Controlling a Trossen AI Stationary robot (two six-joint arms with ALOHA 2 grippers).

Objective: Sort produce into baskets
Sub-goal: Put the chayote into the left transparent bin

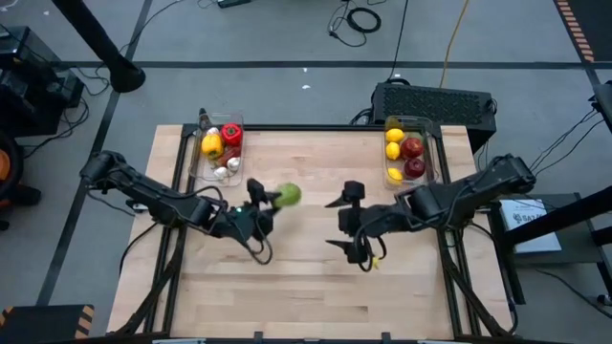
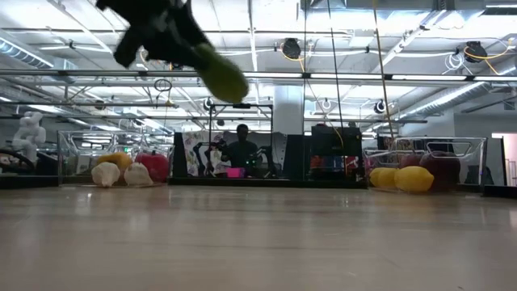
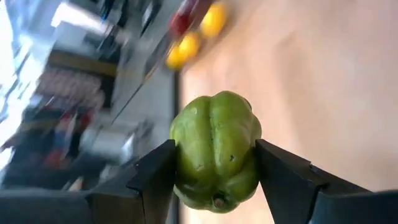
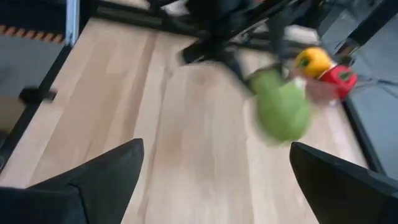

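Left gripper clamps the green pepper by its sides, lifted above the table's middle, presumably bound for the left bin. Right gripper waits nearby, jaws wide, empty.

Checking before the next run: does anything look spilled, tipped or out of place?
Nothing stands out. Both bins sit upright at the table's far edge with produce inside. The only piece outside is the green pepper, held in the left claw above the table.
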